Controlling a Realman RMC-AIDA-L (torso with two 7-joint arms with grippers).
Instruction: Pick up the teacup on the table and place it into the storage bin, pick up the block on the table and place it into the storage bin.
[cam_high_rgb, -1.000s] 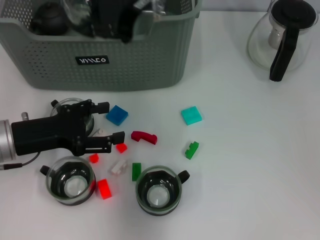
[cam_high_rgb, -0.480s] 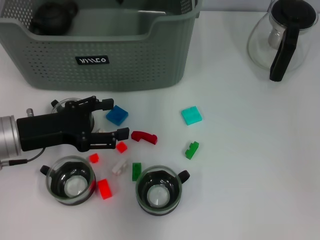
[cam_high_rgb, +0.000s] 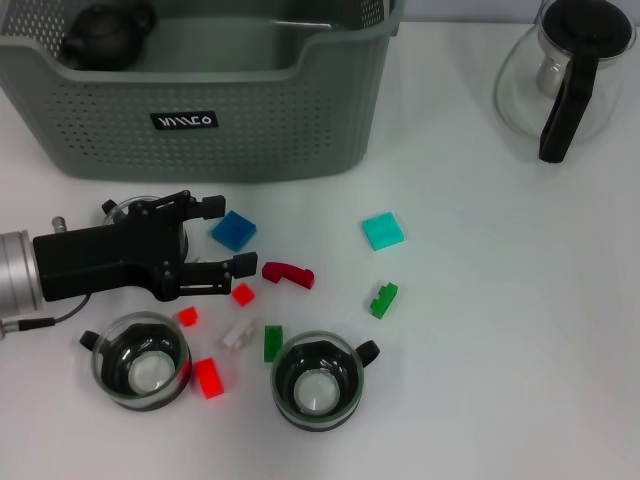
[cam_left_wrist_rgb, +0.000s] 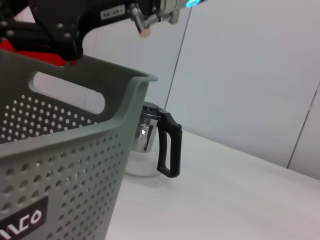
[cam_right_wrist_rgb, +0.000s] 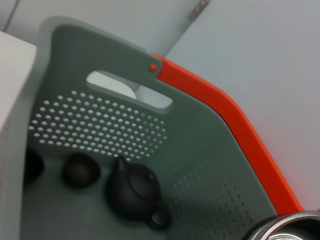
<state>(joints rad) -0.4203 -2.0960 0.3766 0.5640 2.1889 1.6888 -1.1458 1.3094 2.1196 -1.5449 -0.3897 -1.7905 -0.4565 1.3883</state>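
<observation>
The left gripper (cam_high_rgb: 218, 237), at the head view's left, is open wide, holding nothing.

The right gripper's jaws cannot be told.

I read this as a lab or test bench dressed up with kitchenware, not a real home kitchen. The white table (cam_high_rgb: 500, 300) is bare and uniform, and behind it I see only plain pale wall panels (cam_left_wrist_rgb: 250, 65) with thin seams. Small coloured blocks (cam_high_rgb: 383, 231) lie scattered near the middle beside glass teacups (cam_high_rgb: 317, 381), a glass coffee pot (cam_high_rgb: 565, 70) stands far right, and a grey-green storage bin (cam_high_rgb: 250, 130) sits far left with a dark teapot (cam_right_wrist_rgb: 134, 192) inside.
</observation>
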